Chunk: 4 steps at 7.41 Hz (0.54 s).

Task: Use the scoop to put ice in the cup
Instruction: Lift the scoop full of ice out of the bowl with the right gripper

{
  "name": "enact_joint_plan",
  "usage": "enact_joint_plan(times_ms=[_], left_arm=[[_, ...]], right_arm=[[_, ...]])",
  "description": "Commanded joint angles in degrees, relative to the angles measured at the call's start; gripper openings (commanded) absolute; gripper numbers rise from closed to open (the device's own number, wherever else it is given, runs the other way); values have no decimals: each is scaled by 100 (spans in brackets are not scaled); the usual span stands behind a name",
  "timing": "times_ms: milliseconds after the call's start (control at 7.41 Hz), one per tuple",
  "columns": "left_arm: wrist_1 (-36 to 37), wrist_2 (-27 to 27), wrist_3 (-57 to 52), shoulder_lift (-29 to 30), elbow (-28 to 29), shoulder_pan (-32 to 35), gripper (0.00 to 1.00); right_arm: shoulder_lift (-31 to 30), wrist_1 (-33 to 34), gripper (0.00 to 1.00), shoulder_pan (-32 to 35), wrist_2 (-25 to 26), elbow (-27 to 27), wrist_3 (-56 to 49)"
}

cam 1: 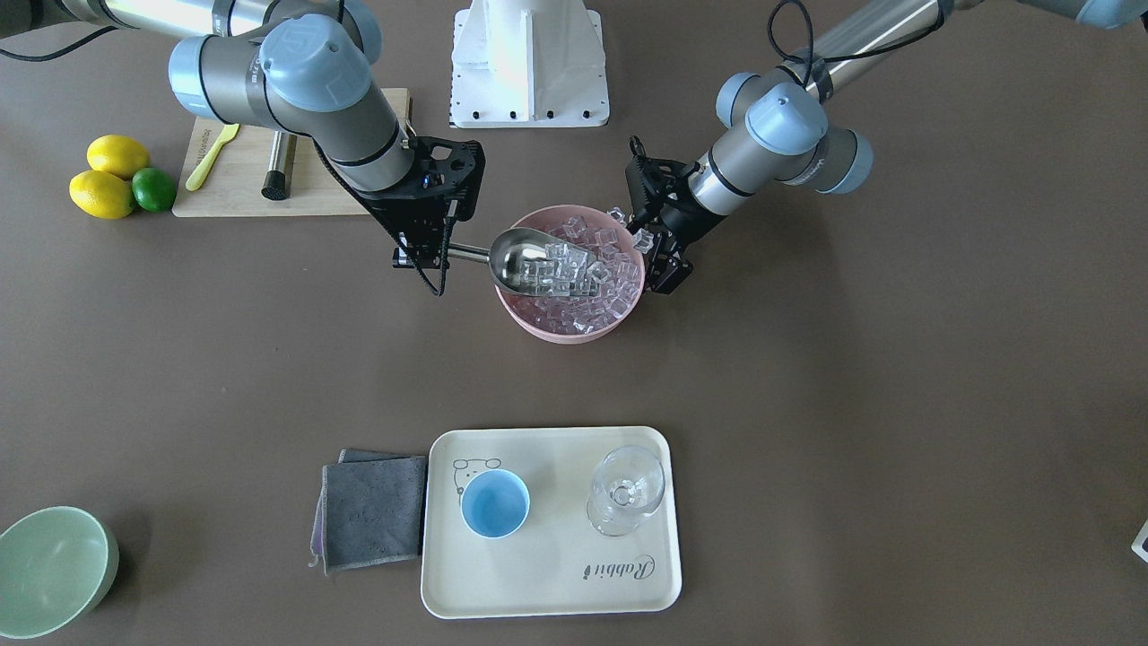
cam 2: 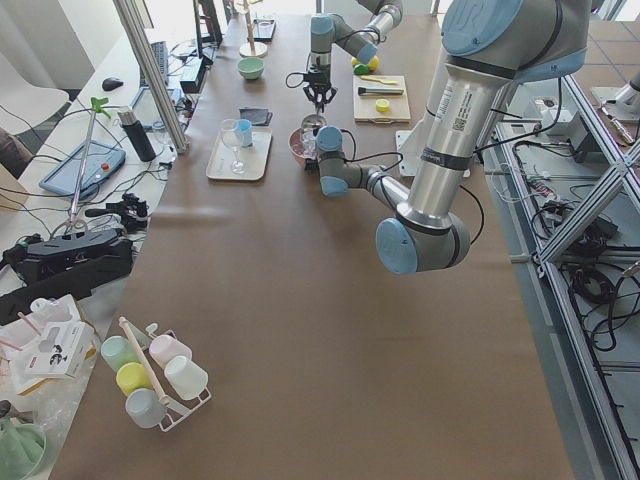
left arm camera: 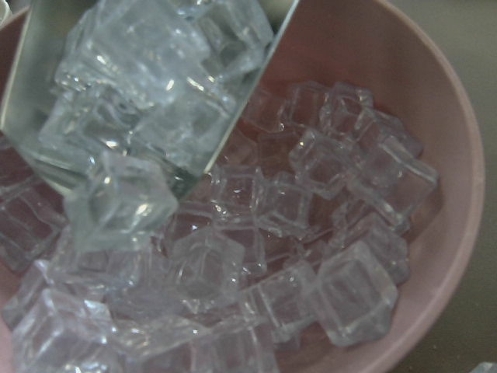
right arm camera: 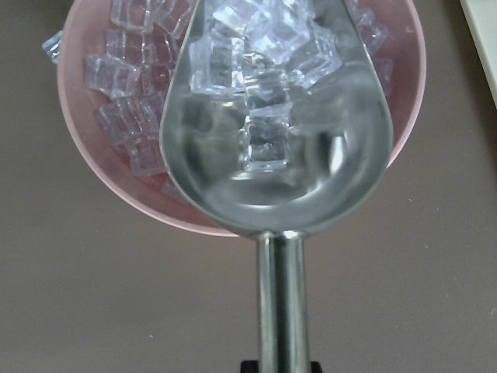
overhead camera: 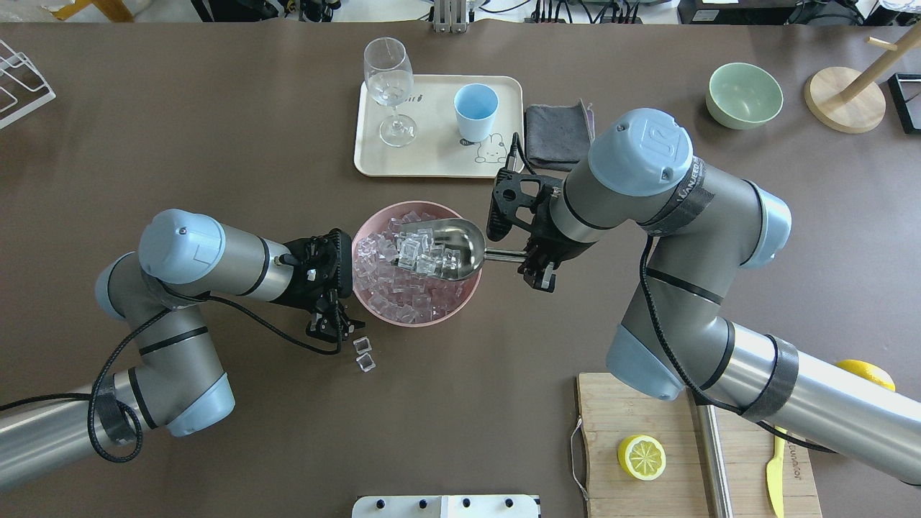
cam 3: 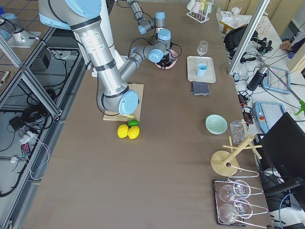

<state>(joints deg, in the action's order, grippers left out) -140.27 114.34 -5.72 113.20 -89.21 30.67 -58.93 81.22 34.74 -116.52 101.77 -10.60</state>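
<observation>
**Step in hand:** scooping, load taken.
- Scoop (overhead camera: 439, 248): over the bowl (cam 1: 556, 334), trough full of ice (right arm camera: 256, 47). The right gripper (overhead camera: 534, 260) is clamped on its handle.
- Left gripper (overhead camera: 337, 291): at the bowl's left rim, probably steadying it. I cannot tell whether the jaws are closed.
- Cup (overhead camera: 475, 111): upright and empty on the tray (overhead camera: 432, 162), beyond the bowl.
- Loose cubes (overhead camera: 363, 354): two on the table, near side.

**Next move:** lift level, carry to the cup, tip slowly.

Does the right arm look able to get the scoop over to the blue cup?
Likely yes: the right gripper holds the scoop over the pink bowl, the cup stands open on the tray beyond, nothing between.
</observation>
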Motion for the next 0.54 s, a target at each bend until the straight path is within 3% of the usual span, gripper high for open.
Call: enact_joint_plan(times_ms=[0, 405], left_arm=[[9, 0, -8, 9, 9, 0, 99], [-9, 9, 9, -8, -9, 9, 99]], right_arm=[[-30, -79, 0, 199, -327, -8, 206], [-268, -572, 0, 348, -363, 26, 1145]])
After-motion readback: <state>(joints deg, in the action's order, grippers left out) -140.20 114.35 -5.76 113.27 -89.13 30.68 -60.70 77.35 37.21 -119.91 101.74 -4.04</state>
